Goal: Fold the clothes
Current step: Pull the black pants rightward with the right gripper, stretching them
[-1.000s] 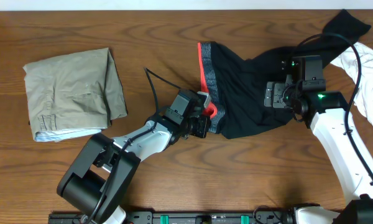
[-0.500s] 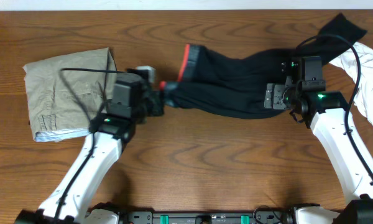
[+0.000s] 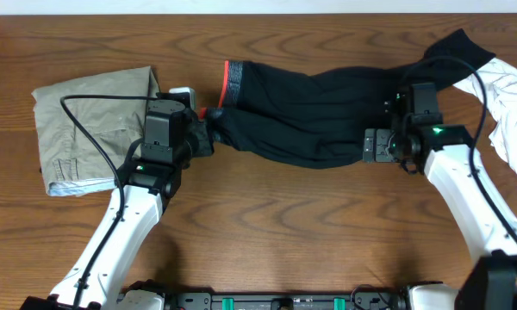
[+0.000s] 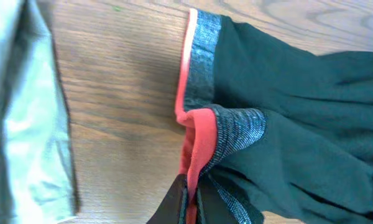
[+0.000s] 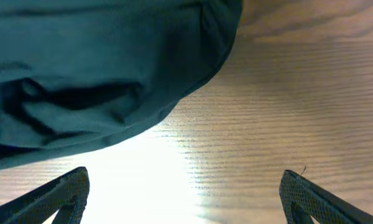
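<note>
Overhead view: the khaki trousers (image 3: pixel 99 129) lie at the left of the frame as a neat folded packet, so that piece looks done. The black leggings (image 3: pixel 327 116) stretch lengthwise across the middle of the table (image 3: pixel 267 224), waistband (image 3: pixel 231 84) to the left and leg ends running to the upper right corner. They are drawn out long but somewhat rumpled, and no fold has been made in them. The left gripper (image 3: pixel 208 131) sits at the waistband end, just right of the trousers. The right gripper (image 3: pixel 379 145) hangs at the lower edge of the leggings, right of centre. A white garment (image 3: pixel 510 103) lies bunched at the right edge, apparently waiting its turn.

Left wrist view: the left gripper (image 4: pixel 191 190) is at the bottom centre, its jaws pressed tight together on the coral-red edge of the grey waistband (image 4: pixel 202 68), which rises in a pinched ridge. Black fabric fills the right side; the trousers show pale at the left edge.

Right wrist view: the two fingers (image 5: pixel 62 194) stand in the bottom corners, spread wide with only bare, brightly lit wood between them, holding nothing. The leggings fill the upper left.

By my reading, one garment of three is finished; the leggings need straightening and folding, then the white one.
</note>
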{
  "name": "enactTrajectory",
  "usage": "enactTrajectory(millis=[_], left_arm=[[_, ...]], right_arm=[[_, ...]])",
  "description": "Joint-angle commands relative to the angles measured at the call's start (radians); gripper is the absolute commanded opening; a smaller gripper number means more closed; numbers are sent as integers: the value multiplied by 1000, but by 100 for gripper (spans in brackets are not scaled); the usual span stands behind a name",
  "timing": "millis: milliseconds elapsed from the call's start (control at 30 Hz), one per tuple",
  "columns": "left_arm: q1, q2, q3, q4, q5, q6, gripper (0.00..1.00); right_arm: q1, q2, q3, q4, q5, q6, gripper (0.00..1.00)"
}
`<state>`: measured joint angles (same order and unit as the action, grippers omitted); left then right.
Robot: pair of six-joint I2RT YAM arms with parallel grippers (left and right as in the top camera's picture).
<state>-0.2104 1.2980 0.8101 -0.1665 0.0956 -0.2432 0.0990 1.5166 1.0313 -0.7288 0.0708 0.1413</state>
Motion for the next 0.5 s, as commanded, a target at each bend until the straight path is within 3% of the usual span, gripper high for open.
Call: enactTrajectory(millis=[0,400,467], left_arm=[[5,2,0,6,-56,29,6],[5,2,0,7,-56,29,6],[5,2,0,7,-56,29,6]], right_arm=[[-8,62,-13,48,2,3,95],[-7,299,-13,249,-35,3,91],[-7,327,-13,272,-64,3,85]])
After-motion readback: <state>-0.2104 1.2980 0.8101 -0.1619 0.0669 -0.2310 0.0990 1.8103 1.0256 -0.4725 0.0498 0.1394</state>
